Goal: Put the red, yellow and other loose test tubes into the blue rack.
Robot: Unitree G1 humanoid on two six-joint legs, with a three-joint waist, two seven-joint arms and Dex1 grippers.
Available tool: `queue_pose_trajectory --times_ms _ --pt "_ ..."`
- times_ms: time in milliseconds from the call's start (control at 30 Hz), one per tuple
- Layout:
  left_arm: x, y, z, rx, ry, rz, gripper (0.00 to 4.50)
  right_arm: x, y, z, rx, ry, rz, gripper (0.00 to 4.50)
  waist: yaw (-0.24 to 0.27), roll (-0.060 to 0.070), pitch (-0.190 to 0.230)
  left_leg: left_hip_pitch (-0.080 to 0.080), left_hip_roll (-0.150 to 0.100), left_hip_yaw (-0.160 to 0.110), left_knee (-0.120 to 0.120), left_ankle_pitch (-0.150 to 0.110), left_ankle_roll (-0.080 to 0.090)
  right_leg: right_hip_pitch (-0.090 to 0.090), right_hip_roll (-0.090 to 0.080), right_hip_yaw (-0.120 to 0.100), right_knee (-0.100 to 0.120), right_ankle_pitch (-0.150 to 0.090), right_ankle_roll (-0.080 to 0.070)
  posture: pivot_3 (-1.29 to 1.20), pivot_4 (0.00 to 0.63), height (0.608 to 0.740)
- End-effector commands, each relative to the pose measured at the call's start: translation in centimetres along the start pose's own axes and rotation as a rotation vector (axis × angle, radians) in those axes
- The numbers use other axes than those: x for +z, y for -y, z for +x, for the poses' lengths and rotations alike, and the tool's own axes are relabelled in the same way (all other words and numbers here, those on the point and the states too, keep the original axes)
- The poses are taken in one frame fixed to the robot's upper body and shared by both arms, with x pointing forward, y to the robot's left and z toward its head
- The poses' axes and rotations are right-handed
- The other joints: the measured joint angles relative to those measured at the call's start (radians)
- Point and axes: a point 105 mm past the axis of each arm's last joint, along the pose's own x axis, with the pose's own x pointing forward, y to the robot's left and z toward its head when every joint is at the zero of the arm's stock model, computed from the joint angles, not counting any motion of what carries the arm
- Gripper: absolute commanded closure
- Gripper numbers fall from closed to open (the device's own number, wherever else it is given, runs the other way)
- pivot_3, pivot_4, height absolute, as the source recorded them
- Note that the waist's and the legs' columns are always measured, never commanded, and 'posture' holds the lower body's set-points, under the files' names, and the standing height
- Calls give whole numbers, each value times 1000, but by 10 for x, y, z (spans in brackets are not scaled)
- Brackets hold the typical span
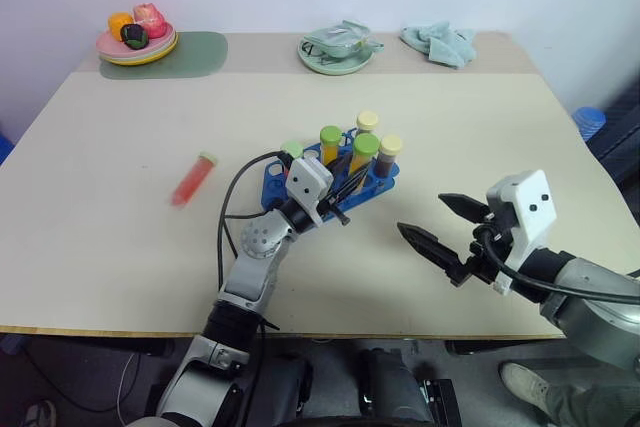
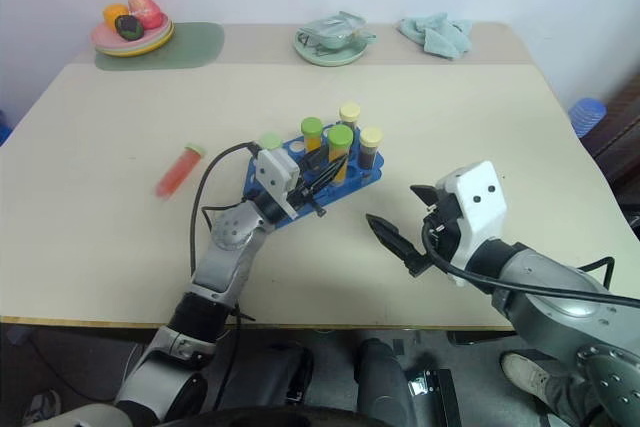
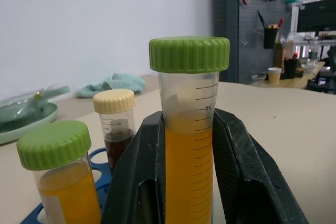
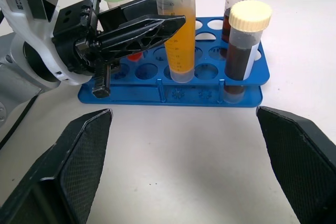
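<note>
- Gripping a green-capped clear plastic tube of orange-yellow liquid, your left gripper holds it just above the bright blue plastic holed rack.
- Your right gripper waits wide open and empty.
- Pulling away carelessly could tip the rack; the red-liquid tube lies loose well left.

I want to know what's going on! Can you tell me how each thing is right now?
left gripper: shut on the orange-yellow tube
orange-yellow tube: upright, held just above the rack
blue rack: on the table, several tubes standing in it
red tube: lying loose on the table
right gripper: open, holding nothing
</note>
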Motion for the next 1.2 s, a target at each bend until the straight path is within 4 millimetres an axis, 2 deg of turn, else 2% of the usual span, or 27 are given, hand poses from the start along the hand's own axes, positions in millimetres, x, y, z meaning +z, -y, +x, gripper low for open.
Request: queue_pose_trajectory --times_ms 33,200,467,900,1200 --pt "-8 -4 0 22 -31 14 3813 8 -1 -1 15 36 -19 0 0 0 0 0 0 0 0 0 0 0 0 0 0 0 0 0 150 740" --pt "-14 -2 1 22 -42 19 3813 11 0 -1 24 32 -28 0 0 0 0 0 0 0 0 0 0 0 0 0 0 0 0 0 150 740" --pt "-22 18 -5 -52 -57 27 3813 18 1 -7 41 9 -34 0 3 0 0 1 0 0 0 0 0 1 0 0 0 0 0 0 150 740" --pt "-26 10 -3 -10 -81 39 3813 17 4 -7 51 -8 -26 0 24 0 0 1 0 0 0 -1 2 2 0 0 -2 0 1 0 150 740" --pt "-28 13 -11 -43 -96 14 3813 16 3 -6 55 -3 -29 0 23 0 0 1 0 0 0 -1 2 2 0 0 -2 0 1 0 150 740"
